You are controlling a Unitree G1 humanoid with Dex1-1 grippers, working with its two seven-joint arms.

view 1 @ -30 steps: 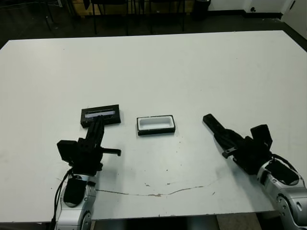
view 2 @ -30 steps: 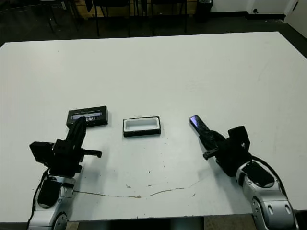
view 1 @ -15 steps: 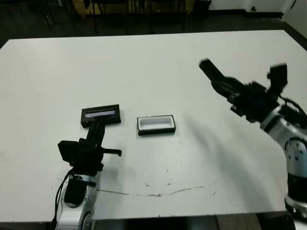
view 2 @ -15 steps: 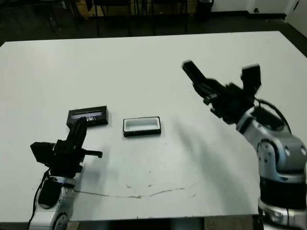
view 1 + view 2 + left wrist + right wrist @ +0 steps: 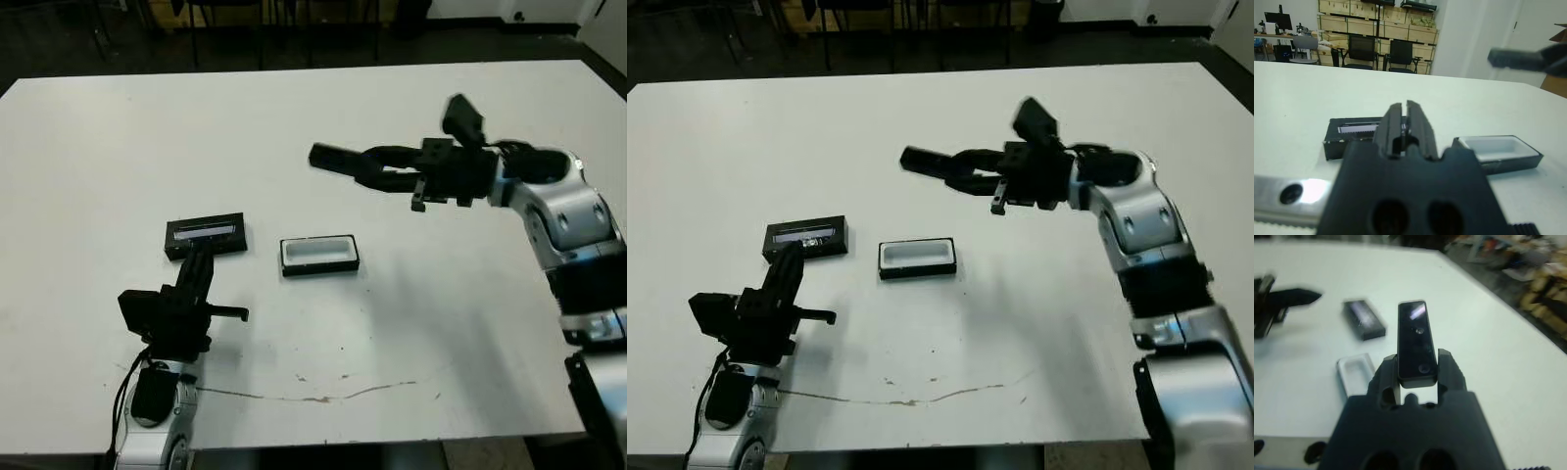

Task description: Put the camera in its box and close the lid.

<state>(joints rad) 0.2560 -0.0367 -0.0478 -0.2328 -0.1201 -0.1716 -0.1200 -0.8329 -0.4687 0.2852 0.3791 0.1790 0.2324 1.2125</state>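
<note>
The slim black bar-shaped camera [image 5: 1414,341] is clamped between the two black fingers of the right gripper [image 5: 1416,369], held in the air above the white table [image 5: 294,127], beyond the box. The shallow black box with white lining [image 5: 318,256] lies open on the table, with the flat black lid bearing a pale glossy strip [image 5: 205,235] just beside it, apart. The left gripper [image 5: 1405,122] is held low near the lid with its fingers pressed together on nothing.
</note>
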